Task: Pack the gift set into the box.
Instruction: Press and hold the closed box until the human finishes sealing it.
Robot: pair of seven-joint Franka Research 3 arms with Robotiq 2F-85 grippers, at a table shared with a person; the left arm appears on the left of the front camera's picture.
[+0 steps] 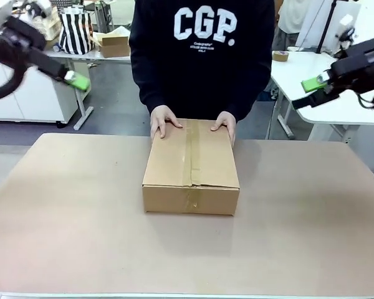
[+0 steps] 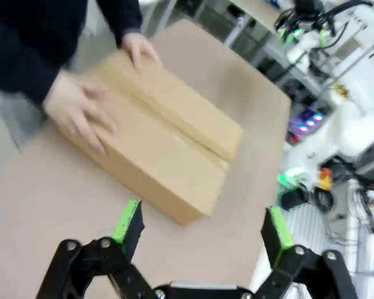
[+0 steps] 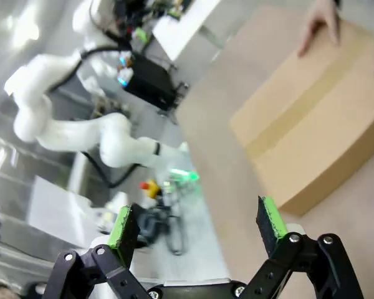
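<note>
Left fingers (image 2: 129,225) are standing spread wide apart, holding nothing between their green pads and hanging in the air above the surface (image 1: 68,212). Right fingers (image 3: 269,219) are likewise gaping apart and gripping nothing. Both pairs are hovering well clear of the box (image 1: 192,163), which is lying flat and closed on the surface, between the two pairs and lower than both. Seen along the left fingers, the box is sitting ahead of their tips, its near corner just past the gap between them. Seen along the right fingers, it is lying ahead and off toward the right-hand finger. Brown tape (image 1: 189,156) is running along its top seam. A person is standing on the far side of the box from the fingers, resting one hand (image 1: 164,121) on a far top corner and the other hand (image 1: 225,123) on the opposite far corner.
</note>
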